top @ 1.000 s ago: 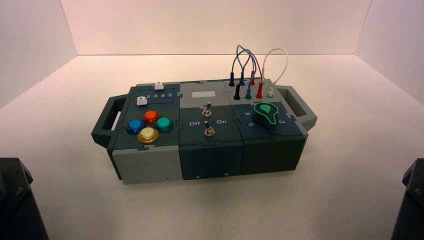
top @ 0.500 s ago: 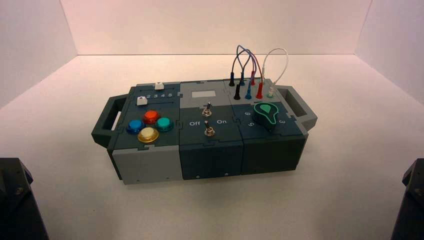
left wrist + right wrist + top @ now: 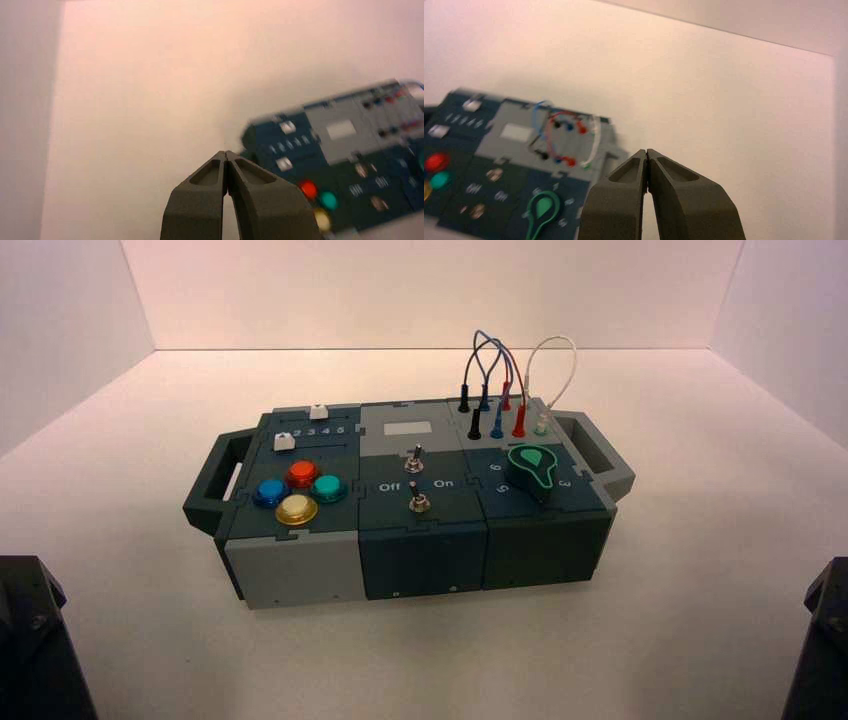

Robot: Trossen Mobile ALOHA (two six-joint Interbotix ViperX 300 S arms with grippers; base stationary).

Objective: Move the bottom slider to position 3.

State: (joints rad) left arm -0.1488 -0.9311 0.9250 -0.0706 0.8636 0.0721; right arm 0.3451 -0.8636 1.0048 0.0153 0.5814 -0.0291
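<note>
Bottom slider [image 3: 284,442], white, sits at the box's [image 3: 420,510] far-left digit row, beyond 4 round buttons [image 3: 302,474]. Left gripper [image 3: 225,152] and right gripper [image 3: 647,151] wait off the box, fingers together, holding nothing.

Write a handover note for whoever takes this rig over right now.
Left gripper: shut and empty, off the box, toward its left end.
Right gripper: shut and empty, off the box, toward its right end.
Bottom slider: white knob on the box's left section, below the digit row and above the red button.
Done: no sign of a grip on the slider.
Left: set it to 3, checking its position up close.
</note>
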